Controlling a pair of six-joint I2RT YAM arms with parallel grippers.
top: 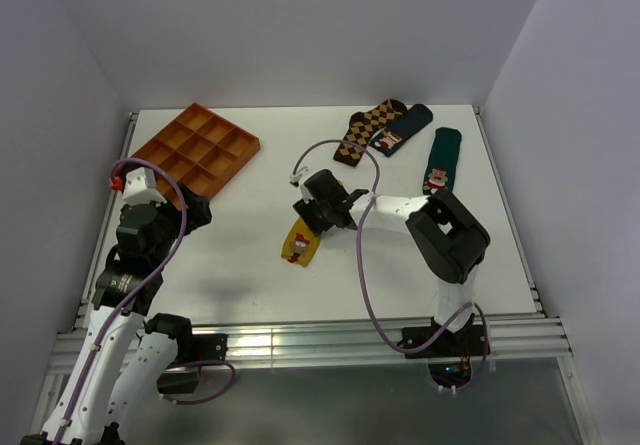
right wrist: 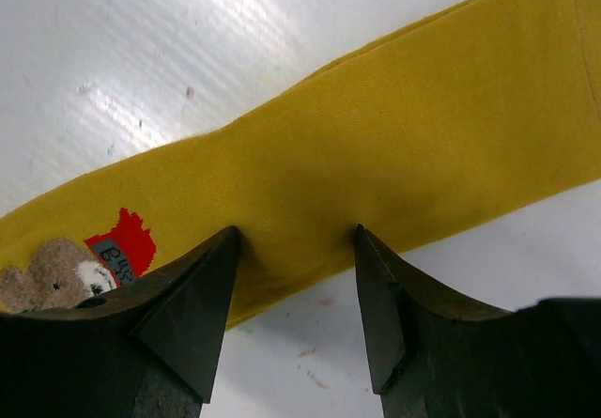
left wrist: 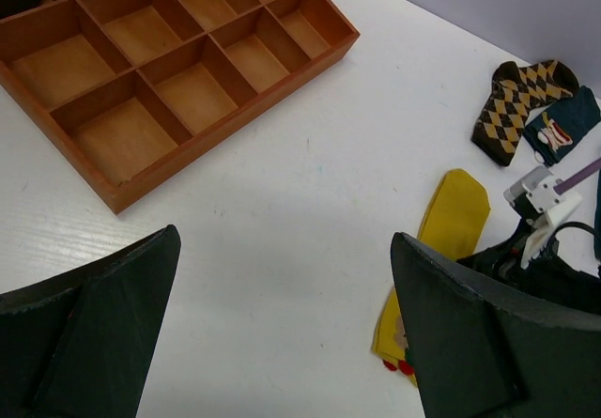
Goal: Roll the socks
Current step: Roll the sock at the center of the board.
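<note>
From the top camera, the yellow sock (top: pixel 300 244) lies on the desk (top: pixel 250 275), well off to the right of the wooden tray (top: pixel 196 149) and nearer the arm bases than it. The right fingers (top: pixel 311 227) are down over the sock's far end, and that arm hides part of the fabric from me. The left fingers (top: pixel 194 209) hang just at the tray's near edge. Much farther right of the tray lie an argyle sock (top: pixel 364 131), a dark sock (top: pixel 404 130) touching it, and a green sock (top: pixel 441 160).

Through the left wrist camera, the left fingers (left wrist: pixel 282 343) are spread wide with nothing between them. The tray (left wrist: pixel 188 70) shows empty compartments. Right of it the yellow sock (left wrist: pixel 455 213) runs toward me, its lower end cut off by one finger (left wrist: pixel 479 333); the right arm's head sits on the sock's far side.

On the right wrist camera, the right fingers (right wrist: pixel 296 235) stand partly apart, both tips pressed onto the yellow sock (right wrist: pixel 423 127) near its edge, with flat fabric between them, not pinched. A small bear figure (right wrist: pixel 89 263) is beside one tip.
</note>
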